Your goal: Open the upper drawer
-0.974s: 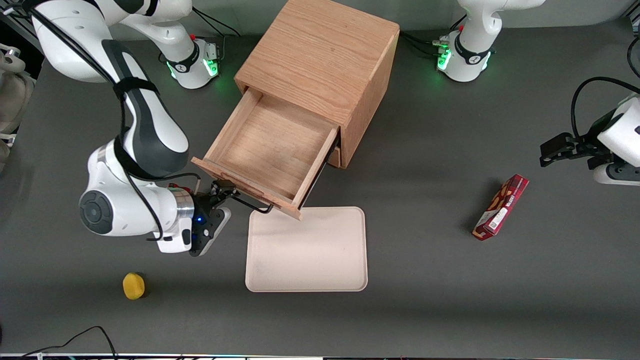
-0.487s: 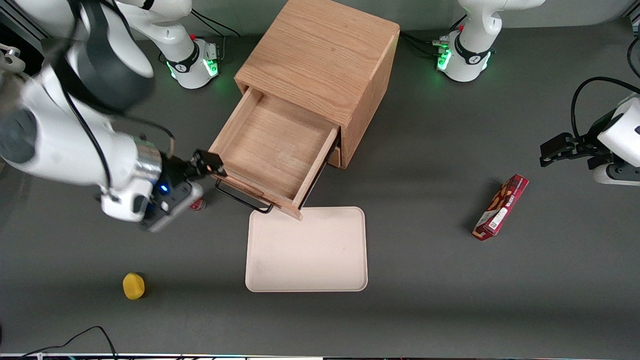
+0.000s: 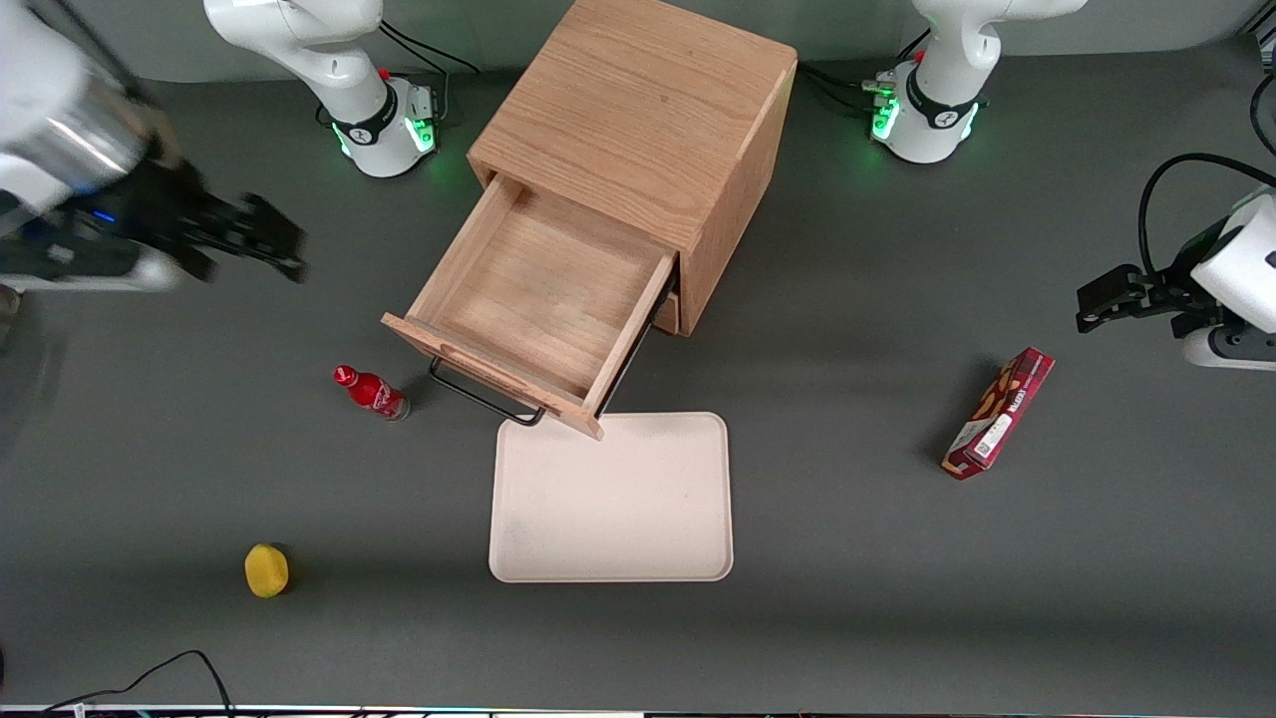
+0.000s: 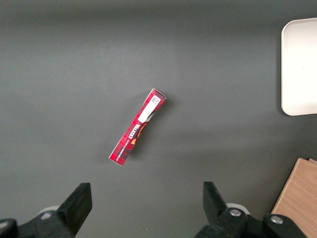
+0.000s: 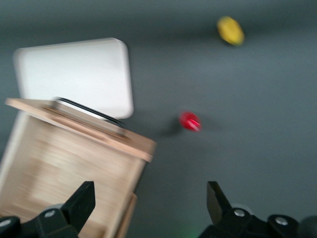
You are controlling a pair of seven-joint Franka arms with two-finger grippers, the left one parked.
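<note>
The upper drawer of the boxy oak cabinet is pulled far out, its shallow tray body bare inside. Its thin black bar handle hangs at its front, just above the tray's edge. The drawer also shows in the right wrist view with its handle. My gripper is open and holds nothing. It is raised above the table, well away from the drawer toward the working arm's end. The lower drawer is mostly hidden under the upper one.
A small red bottle stands beside the drawer front. A cream tray lies in front of the drawer. A yellow object lies nearer the front camera. A red snack box lies toward the parked arm's end.
My gripper let go of the handle and moved up and away from the drawer toward the working arm's end. The red bottle came into view. The drawer stayed pulled out.
</note>
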